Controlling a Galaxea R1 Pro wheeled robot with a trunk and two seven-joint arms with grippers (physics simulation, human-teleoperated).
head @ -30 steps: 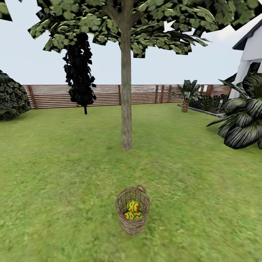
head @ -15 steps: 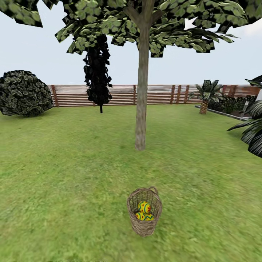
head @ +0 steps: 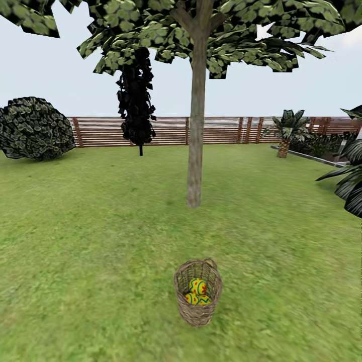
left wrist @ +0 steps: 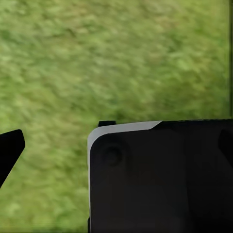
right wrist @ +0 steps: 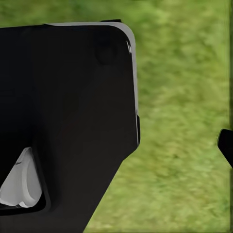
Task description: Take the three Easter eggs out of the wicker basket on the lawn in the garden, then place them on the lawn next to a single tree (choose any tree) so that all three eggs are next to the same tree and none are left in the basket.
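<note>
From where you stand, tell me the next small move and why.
Probably roll the base forward toward the wicker basket. It stands upright on the lawn ahead, with the Easter eggs inside and the tree just beyond. No arm is over the basket in the head view, and both wrist views look at grass, so closing in likely comes before any reach.

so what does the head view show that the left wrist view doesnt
Head view alone: the small round tan wicker basket standing on the grass, yellow Easter eggs with blue zigzag bands inside it, and beyond it the tall tree with a pale grey-brown trunk, a brown slatted wooden fence and a rounded dark green shrub.

Left wrist view alone: a close black robot body part with a pale grey edge.

Both: the mottled green lawn.
</note>
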